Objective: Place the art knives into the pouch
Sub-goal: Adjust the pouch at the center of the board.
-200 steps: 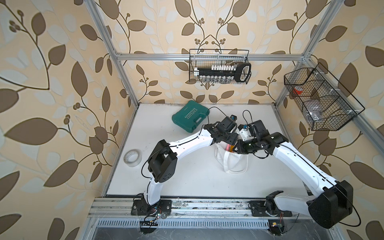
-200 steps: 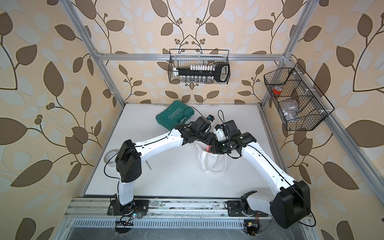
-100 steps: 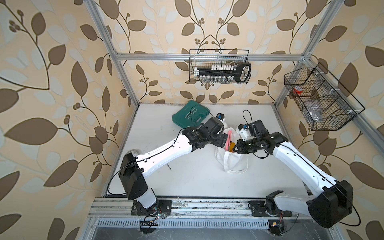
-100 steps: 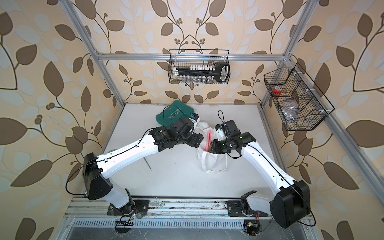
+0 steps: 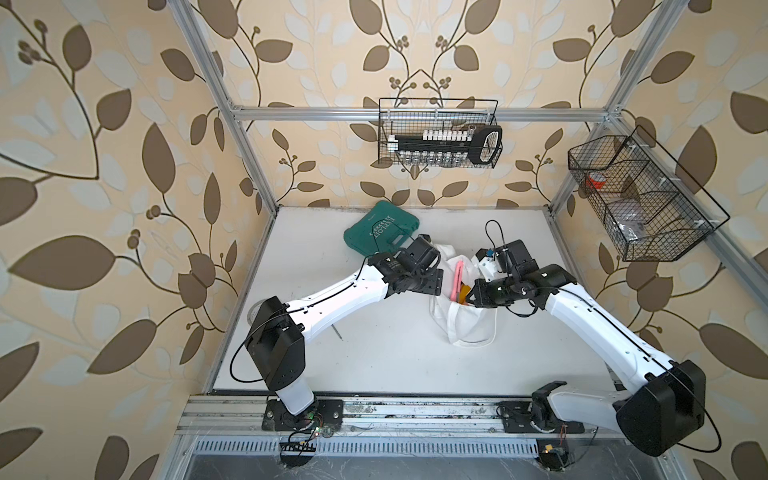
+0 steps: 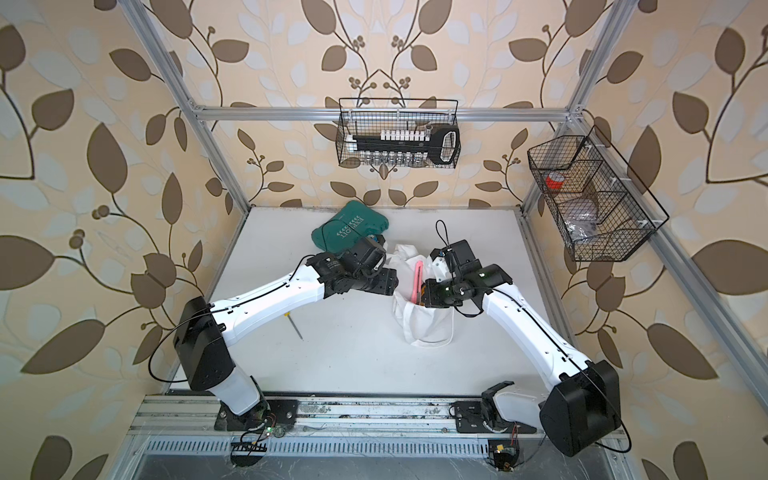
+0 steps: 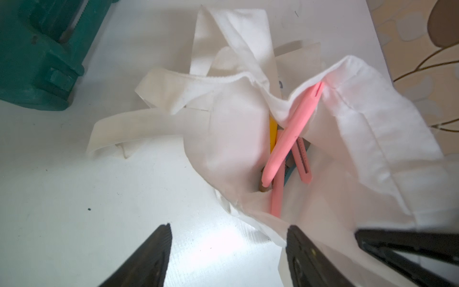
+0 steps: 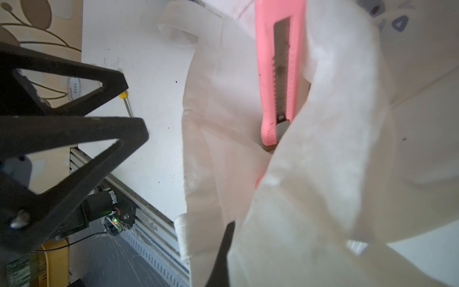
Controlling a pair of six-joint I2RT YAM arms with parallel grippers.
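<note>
The pouch (image 5: pixel 467 322), a white cloth tote, lies crumpled mid-table, mouth held up. A pink art knife (image 5: pixel 458 277) leans in that mouth, its upper end sticking out over the rim; it also shows in the other top view (image 6: pixel 417 279) and both wrist views (image 7: pixel 290 131) (image 8: pixel 280 74). Further pink knives and a yellow thing lie deeper inside. My left gripper (image 5: pixel 437 279) (image 7: pixel 228 231) hovers open and empty just left of the pouch (image 7: pixel 236 129). My right gripper (image 5: pixel 471 297) (image 8: pixel 234 228) is shut on the pouch's rim cloth (image 8: pixel 323 174), one finger hidden by it.
A dark green case (image 5: pixel 380 232) lies behind the left gripper. A tape roll (image 5: pixel 254 309) sits at the table's left edge, and a yellow-handled screwdriver (image 6: pixel 293 326) under the left arm. Wire baskets hang on the back wall (image 5: pixel 438 133) and right wall (image 5: pixel 640 203).
My left gripper has drawn back leftward from over the pouch's mouth, and the pink art knife now stands uncovered in it. The right gripper has kept its hold on the rim.
</note>
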